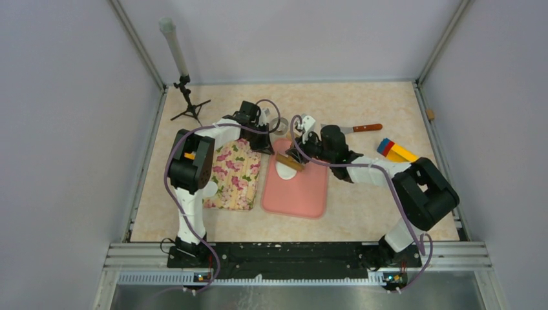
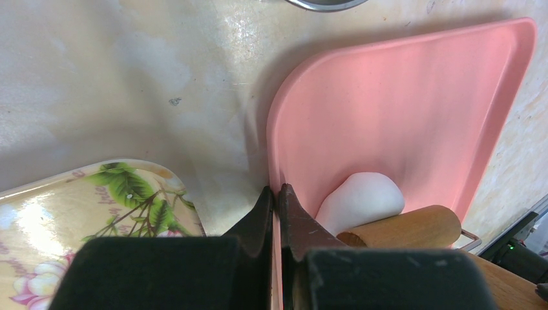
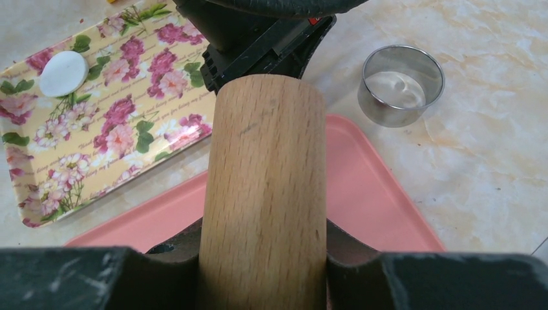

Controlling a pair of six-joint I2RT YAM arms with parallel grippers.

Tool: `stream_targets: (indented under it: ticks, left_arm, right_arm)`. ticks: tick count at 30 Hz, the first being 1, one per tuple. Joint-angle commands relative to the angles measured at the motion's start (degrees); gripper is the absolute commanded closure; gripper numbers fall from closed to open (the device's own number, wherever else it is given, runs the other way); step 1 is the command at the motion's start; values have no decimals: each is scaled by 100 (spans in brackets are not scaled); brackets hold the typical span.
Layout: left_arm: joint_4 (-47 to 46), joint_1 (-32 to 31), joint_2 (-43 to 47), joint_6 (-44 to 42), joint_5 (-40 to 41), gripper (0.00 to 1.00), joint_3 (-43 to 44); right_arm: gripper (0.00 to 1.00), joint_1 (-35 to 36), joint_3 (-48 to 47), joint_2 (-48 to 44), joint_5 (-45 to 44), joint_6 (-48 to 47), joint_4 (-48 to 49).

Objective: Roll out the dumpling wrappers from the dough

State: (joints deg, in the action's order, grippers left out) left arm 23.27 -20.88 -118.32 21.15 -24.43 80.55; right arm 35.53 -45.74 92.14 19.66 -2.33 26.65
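– Beige marbled table (image 1: 355, 219), grey walls round it. Where's the dough?
– Dough (image 2: 360, 199) sits on the pink board (image 2: 413, 110), far-left part, a thick lump. One wrapper (image 3: 63, 72) lies on the floral tray (image 3: 129, 129).
– Left gripper (image 2: 276, 200)?
– Pinched tight on the board's left edge, probably to stop it sliding under rolling pressure.
– Right gripper (image 3: 263, 271)?
– Clamped round the rolling pin (image 3: 265, 161), which lies against the dough, apparently touching.
– Ring cutter (image 3: 402, 84)?
– On the table just beyond the board, out of the pin's way. For cutting later, I'd guess.
– Step?
– Flattening, barely begun.
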Motion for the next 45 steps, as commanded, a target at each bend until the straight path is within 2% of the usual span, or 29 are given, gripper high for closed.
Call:
stream_targets:
  ticks: [1,16,45]
  left_arm:
    - [497,-46,-130,-137,220,100,-276]
    - [486,-41,-136,-137,179,100,-278]
    - [486,-32,-103,-137,193,100,-290]
  right_arm:
    - [100,142,326,404,217,145,-1178]
    - [100,143,364,574,283,154,-1226]
    - [100,142,219,857,689,-119,-2035]
